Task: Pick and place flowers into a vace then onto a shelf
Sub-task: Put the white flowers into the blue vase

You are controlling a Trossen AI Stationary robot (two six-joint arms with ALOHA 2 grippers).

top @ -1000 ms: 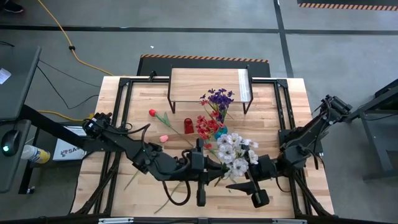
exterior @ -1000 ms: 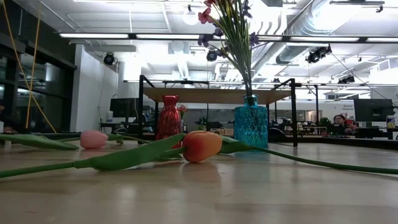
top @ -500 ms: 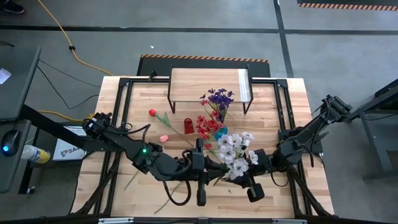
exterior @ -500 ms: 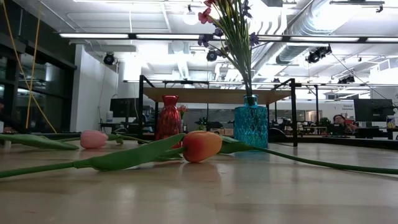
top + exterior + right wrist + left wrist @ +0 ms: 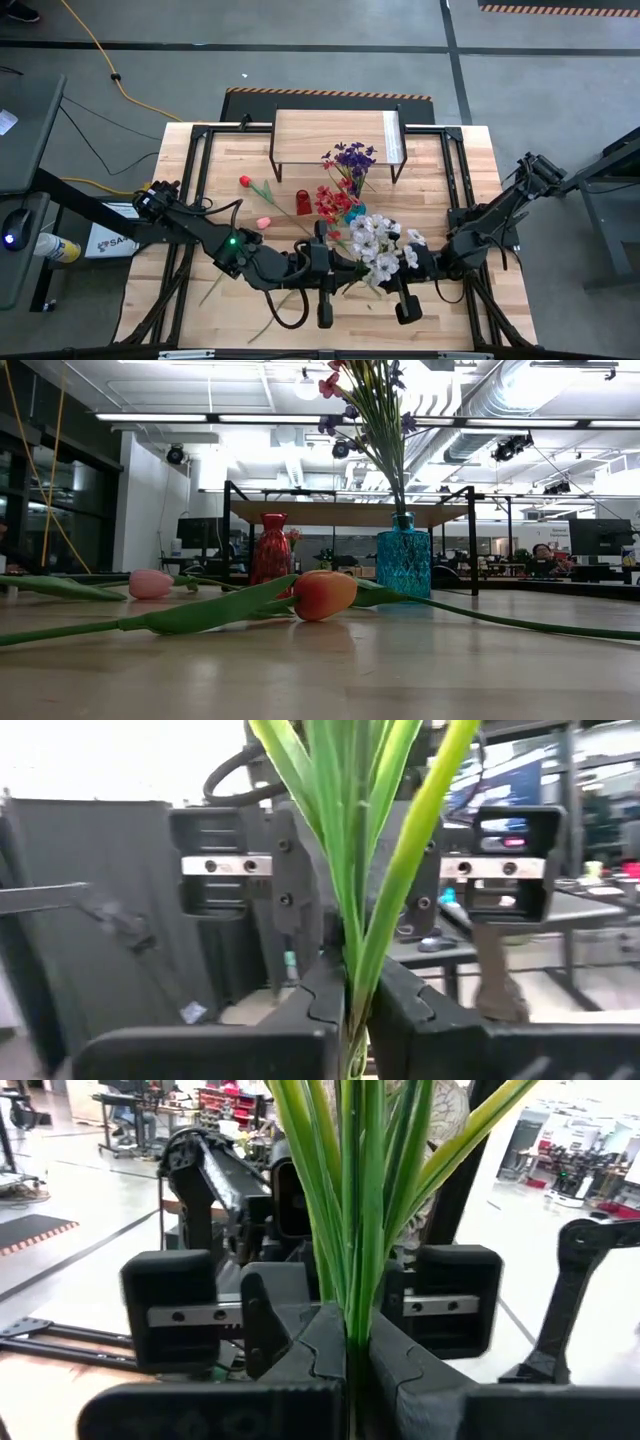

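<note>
The white blossom spray [image 5: 378, 243] is gripped from both sides at once. The left tool [image 5: 352, 266] is pressed together on its green stems [image 5: 360, 1220], which are seen rising straight up from between its dark fingers [image 5: 320, 1350] in the left wrist view. The right tool [image 5: 388, 268] is clamped on the same stems [image 5: 355, 870] from the opposite side, facing the left tool and just beside it, the white blooms spread above the two.

Just beyond the two tools, the blue vase [image 5: 403, 563] is seen standing upright on the bench [image 5: 455, 170], with red blossoms [image 5: 333, 203] and purple blossoms [image 5: 353, 157] fanned out from it. A small red vase [image 5: 273, 550] is set beside it, toward the left arm's side.

Farther beyond the vases, the shelf [image 5: 335, 137] is seen at the far edge of the bench, its wooden top bare.

Loose flowers are left lying on the bench on the left tool's side: a red tulip [image 5: 245, 181], a pink tulip [image 5: 263, 223], and, in the low view, an orange tulip [image 5: 323, 594] lying on its side with a long leaf stretched alongside it.
</note>
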